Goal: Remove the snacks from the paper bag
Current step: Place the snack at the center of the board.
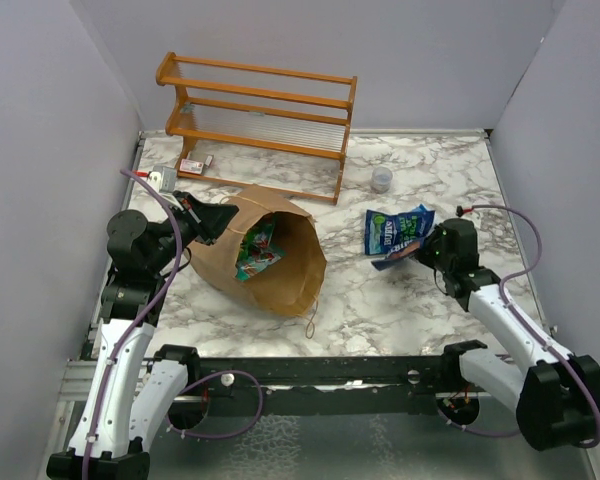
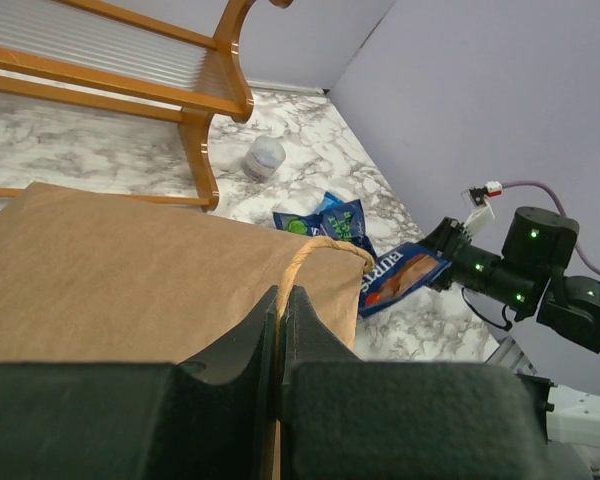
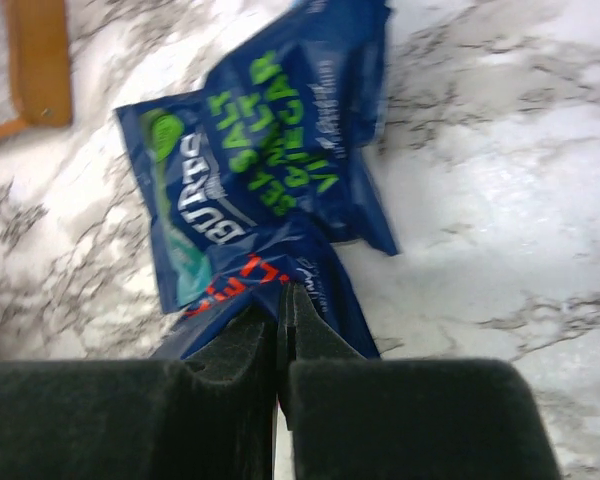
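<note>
While left jaws point(image 2: 280, 300) are clamping handle of brown kraft paper bag point(image 1: 300, 262), right jaws point(image 3: 280, 300) are pinching dark blue glossy pouch point(image 3: 230, 300) over marble counter point(image 1: 400, 300), beside blue salt-and-vinegar packet point(image 1: 395, 228). More green-red packets point(image 1: 258, 250) sitting in bag mouth, well left of right jaws, so right arm's job next imo.

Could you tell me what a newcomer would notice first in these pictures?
The brown bag lies on its side at left centre, green and red packets showing in its open mouth, the left gripper pinching its handle. At right, the right gripper is shut on a dark blue packet next to another blue packet on the table.
</note>
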